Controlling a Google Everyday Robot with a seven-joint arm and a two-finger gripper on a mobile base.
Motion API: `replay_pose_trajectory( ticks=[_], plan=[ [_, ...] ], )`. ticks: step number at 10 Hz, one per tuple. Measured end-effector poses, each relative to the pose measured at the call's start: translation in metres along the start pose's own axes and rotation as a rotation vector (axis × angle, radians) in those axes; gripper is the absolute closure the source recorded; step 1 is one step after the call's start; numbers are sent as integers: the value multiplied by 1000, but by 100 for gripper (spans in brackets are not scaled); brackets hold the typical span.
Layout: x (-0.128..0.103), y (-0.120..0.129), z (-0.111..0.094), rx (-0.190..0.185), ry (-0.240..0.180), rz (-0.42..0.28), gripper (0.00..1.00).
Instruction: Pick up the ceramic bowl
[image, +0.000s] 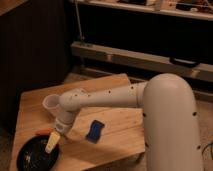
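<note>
The ceramic bowl (34, 154) is a wide, shallow black dish at the front left corner of the wooden table (120, 117). My white arm reaches across the table from the right and bends down to it. The gripper (52, 143) hangs at the bowl's right rim and is open, with one pale fingertip (51, 145) showing over the rim's edge. Nothing is lifted, and the bowl rests flat on the table.
A small white cup (50, 103) stands just behind the wrist. A blue object (93, 130) lies right of the gripper, mid-table. Something orange (43, 132) sits at the bowl's far rim. The table's front edge runs close below the bowl. Dark shelving stands behind.
</note>
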Motion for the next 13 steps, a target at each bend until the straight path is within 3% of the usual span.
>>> replay_pose_trajectory(
  ticks=[6,13],
  plan=[
    [10,-1,16,137,-7,-5,20],
    [13,-21,35,161,-63,9,20]
  ],
)
